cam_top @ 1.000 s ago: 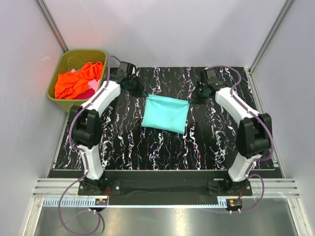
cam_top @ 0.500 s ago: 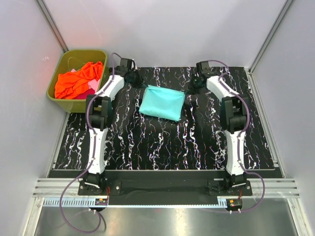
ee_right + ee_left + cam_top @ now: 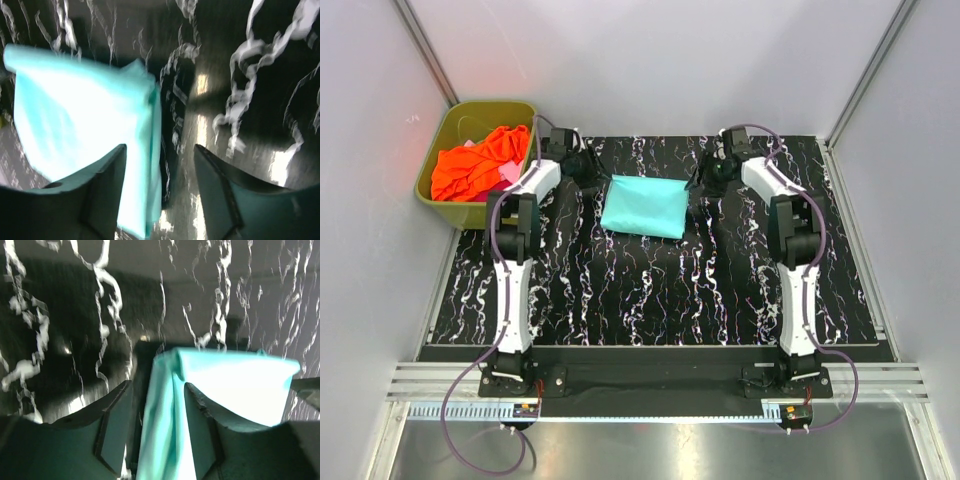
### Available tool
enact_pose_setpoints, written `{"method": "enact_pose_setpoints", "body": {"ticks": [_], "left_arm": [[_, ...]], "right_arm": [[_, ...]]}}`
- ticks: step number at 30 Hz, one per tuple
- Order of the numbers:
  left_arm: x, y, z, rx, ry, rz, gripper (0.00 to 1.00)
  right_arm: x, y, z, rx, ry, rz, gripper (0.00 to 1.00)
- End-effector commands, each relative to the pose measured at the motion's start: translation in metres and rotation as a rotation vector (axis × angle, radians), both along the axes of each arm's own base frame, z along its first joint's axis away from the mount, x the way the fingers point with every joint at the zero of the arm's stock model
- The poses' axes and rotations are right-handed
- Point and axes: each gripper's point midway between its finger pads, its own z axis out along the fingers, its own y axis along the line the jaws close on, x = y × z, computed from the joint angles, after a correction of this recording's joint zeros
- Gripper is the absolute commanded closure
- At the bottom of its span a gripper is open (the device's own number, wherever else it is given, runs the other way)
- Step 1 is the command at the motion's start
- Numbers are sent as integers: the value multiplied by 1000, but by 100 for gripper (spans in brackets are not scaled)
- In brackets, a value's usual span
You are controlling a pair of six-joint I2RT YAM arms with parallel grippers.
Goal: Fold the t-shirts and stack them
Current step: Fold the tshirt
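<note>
Top: teal shirt (image 3: 643,206) lies folded flat on the bench (image 3: 650,300), mid far edge. Left fingers (image 3: 588,168) and right fingers (image 3: 708,176) sit at its two ends. Orange shirt (image 3: 478,160) and pink shirt (image 3: 506,173) are bunched in the tub (image 3: 470,108) off the far-left corner.
Left wrist: fingers (image 3: 112,427) spread, teal edge (image 3: 162,440) between them, apparently unpinched.
Right wrist: fingers (image 3: 102,195) wide, cloth (image 3: 75,130) beside the gap.
Cloth likely light and limp; pinch at the shoulders.

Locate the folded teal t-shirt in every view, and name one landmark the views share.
Top external: teal t-shirt lies at upper centre, on the far part of the table.
Left wrist: teal t-shirt at centre-right, one edge running down to the bottom.
Right wrist: teal t-shirt fills the left half.
Shared landmark: the black, white-veined tabletop beneath it.
</note>
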Motion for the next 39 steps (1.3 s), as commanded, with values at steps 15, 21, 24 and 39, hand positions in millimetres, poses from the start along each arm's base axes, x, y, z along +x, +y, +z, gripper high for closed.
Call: {"method": "enact_pose_setpoints", "body": {"ticks": [15, 21, 24, 39], "left_arm": [[-90, -10, 44, 19, -71, -116, 43], [-111, -19, 15, 43, -16, -147, 50], [-114, -20, 9, 42, 3, -140, 65], [-169, -31, 11, -9, 90, -71, 90]], "right_arm": [[-75, 38, 2, 153, -49, 261, 30], [-85, 47, -1, 192, -61, 278, 37], [-91, 48, -3, 192, -57, 279, 40], [-128, 51, 9, 285, -27, 192, 82]]}}
